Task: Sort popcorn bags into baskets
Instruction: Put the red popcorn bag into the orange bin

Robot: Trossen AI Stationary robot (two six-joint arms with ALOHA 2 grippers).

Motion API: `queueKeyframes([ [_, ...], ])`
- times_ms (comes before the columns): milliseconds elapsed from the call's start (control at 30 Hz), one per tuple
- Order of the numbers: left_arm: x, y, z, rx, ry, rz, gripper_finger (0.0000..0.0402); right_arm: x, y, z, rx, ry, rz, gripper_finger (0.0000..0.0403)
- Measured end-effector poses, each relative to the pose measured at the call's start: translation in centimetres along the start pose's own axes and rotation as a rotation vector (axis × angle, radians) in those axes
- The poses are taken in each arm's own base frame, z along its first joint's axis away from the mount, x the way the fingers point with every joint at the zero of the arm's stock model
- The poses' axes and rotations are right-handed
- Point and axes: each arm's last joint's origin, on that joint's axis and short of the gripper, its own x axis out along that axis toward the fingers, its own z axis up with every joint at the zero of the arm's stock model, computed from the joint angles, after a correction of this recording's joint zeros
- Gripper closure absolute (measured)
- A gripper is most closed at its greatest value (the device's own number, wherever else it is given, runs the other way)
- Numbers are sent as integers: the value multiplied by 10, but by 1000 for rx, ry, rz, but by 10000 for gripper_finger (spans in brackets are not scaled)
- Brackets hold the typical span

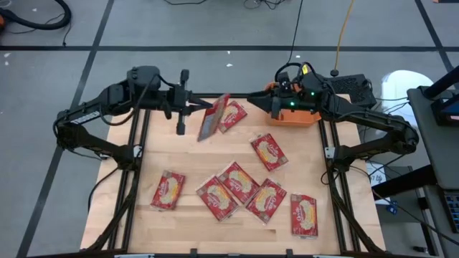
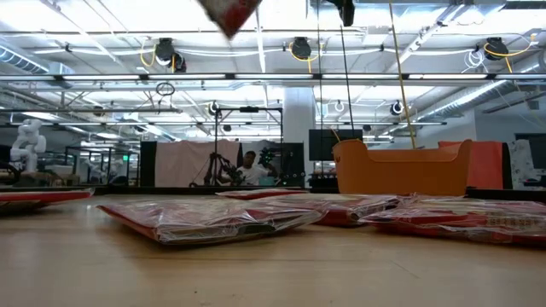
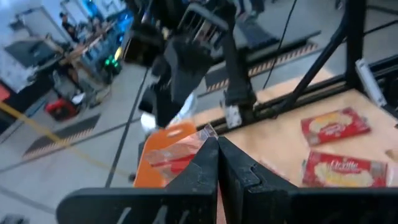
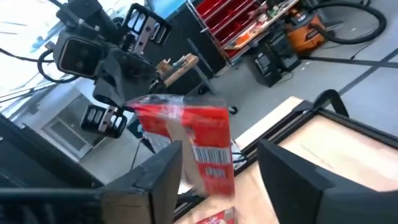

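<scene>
My left gripper point(image 1: 201, 107) is shut on one red popcorn bag point(image 1: 214, 118) and holds it high above the table's far left part; the right wrist view shows this bag point(image 4: 189, 140) in the air. My right gripper point(image 1: 252, 97) stands open at the far side, next to the orange basket point(image 1: 295, 116), with nothing between its fingers point(image 4: 163, 168). Several more popcorn bags lie flat on the table, among them one point(image 1: 232, 115) below the held bag, one in the middle point(image 1: 269, 152) and one at the near left point(image 1: 167, 190). My left gripper pinches the bag's sealed end edge point(image 4: 135, 110) between its two shut fingers point(image 3: 205, 162), which come in about level from the table's left. The bag is lifted clear of the table and hangs tilted below and beyond the fingers.
The basket point(image 2: 401, 166) stands at the table's far right edge. A cluster of bags point(image 1: 240, 192) covers the near middle, and one bag point(image 1: 303, 215) lies at the near right. Black frame rails point(image 1: 136, 165) run along both table sides.
</scene>
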Motion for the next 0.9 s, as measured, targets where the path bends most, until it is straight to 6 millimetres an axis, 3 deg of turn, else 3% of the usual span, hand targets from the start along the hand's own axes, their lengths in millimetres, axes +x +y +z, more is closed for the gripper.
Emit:
queueKeyframes([
  [333, 0, 0, 5, 11, -73, -38, 399, 30, -14, -10, -93, 27, 37, 130],
  [600, 0, 1, 5, -1, -75, -38, 398, 62, -30, -26, -125, 100, 147, 139],
  [900, 0, 1, 5, 3, -75, -38, 397, 87, -35, -29, -129, 14, 313, 169],
])
